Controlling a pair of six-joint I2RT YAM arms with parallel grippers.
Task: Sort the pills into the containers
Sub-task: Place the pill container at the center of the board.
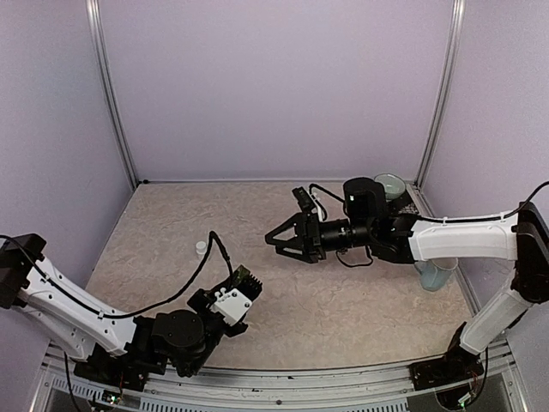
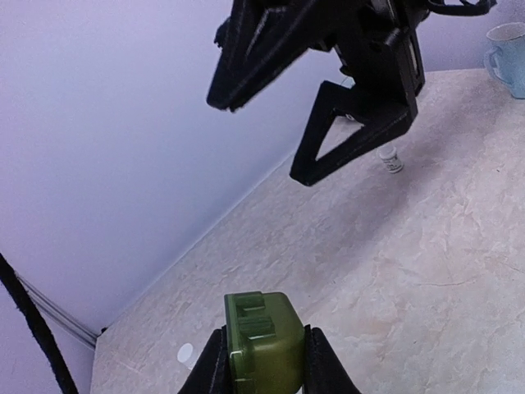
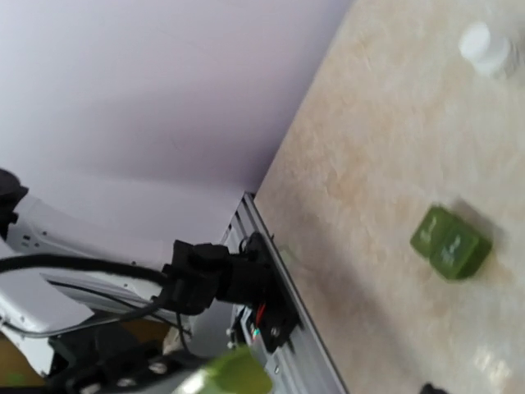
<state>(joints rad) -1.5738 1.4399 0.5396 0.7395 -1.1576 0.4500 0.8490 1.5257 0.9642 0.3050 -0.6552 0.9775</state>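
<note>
My left gripper (image 2: 262, 365) clamps the green container (image 2: 261, 336) at bottom centre while my right gripper (image 1: 276, 243) hangs wide open mid-frame.

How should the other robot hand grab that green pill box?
Probably its free end. The left gripper pinches the green pill box by its sides, leaving the rounded end sticking out past the fingers. The open right gripper points toward it, so come straight at that end, jaws closing on top and bottom.
</note>
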